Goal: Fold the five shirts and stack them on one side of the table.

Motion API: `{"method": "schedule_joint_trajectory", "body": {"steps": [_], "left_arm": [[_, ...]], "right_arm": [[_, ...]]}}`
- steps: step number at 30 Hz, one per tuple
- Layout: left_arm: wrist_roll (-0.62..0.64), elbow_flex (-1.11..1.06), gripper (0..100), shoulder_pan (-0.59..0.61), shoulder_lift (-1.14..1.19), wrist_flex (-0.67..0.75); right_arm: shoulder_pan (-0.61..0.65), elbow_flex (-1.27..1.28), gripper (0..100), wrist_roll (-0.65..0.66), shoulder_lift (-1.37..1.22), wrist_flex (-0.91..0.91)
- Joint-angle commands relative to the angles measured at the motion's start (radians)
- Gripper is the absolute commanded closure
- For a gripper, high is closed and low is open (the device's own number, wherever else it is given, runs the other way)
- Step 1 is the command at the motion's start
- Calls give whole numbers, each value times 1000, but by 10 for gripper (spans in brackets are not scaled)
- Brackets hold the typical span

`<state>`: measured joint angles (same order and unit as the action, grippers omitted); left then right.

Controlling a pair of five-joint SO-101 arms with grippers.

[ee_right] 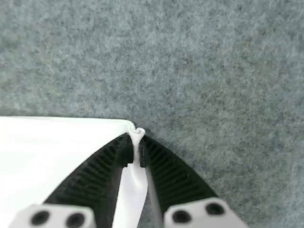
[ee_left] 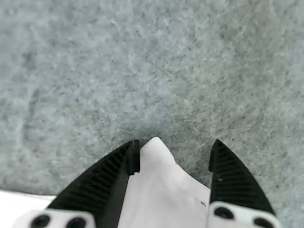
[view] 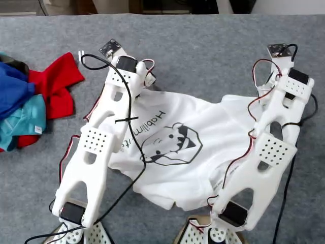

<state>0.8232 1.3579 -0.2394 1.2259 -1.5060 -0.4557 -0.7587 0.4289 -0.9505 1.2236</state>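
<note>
- The white shirt [view: 172, 152] lies spread and rumpled on the table [view: 213, 46], not yet folded; I judge the task barely begun.
- My right gripper [ee_right: 137, 138] is clamped on an edge of the white shirt.
- My left gripper [ee_left: 175, 145] is spread, with a corner of the white shirt between its jaws, ungripped.
- Nothing is stacked: the heap [view: 30, 101] of other shirts (red, blue, teal) sits well apart from the white shirt.

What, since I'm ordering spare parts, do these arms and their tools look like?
The left arm and right arm are white plastic shells with perforated panels and cut-outs, black motors at the joints, and red, black and white cables alongside. The left tool and right tool each have black, ribbed, pointed fingers on white mounts with screw holes.
</note>
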Motion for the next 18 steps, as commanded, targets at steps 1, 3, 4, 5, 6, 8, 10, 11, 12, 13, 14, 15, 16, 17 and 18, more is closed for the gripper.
{"method": "schedule_joint_trajectory", "body": {"steps": [1, 3, 4, 5, 6, 8, 10, 11, 12, 13, 14, 15, 16, 17, 18], "left_arm": [[17, 34, 748, 6, -21, -2], [37, 25, 772, 11, -16, -2], [37, 14, 789, 11, -8, 6], [35, 8, 805, 11, -2, 12], [35, 2, 820, 11, 5, 12], [34, 5, 844, 8, 12, 11], [34, 8, 858, 0, 12, 11], [31, 11, 861, -9, 12, 11], [11, 11, 865, -15, 12, 12], [-5, 11, 866, -23, 12, 11], [-11, 11, 873, -34, 10, 11], [-15, 12, 888, -41, 10, 11], [-15, 12, 905, -48, 10, 12], [-17, 12, 922, -54, 10, 14], [-17, 12, 933, -60, 10, 14]], "right_arm": [[-7, -42, 997, 5, 7, -18], [-7, -42, 997, 5, 7, -18], [-7, -42, 997, 5, 7, -18], [-7, -42, 997, 5, 7, -18], [-7, -42, 997, 5, 7, -18], [-7, -42, 997, 5, 7, -18], [-7, -42, 997, 5, 7, -18], [-5, -42, 997, 5, 7, -18], [-5, -42, 997, 5, 7, -18], [-5, -42, 997, 5, 7, -18], [-5, -42, 997, 5, 7, -18], [-5, -42, 997, 5, 7, -18], [-5, -42, 997, 5, 7, -18], [-5, -42, 997, 5, 7, -18], [-5, -42, 997, 5, 7, -18]]}}
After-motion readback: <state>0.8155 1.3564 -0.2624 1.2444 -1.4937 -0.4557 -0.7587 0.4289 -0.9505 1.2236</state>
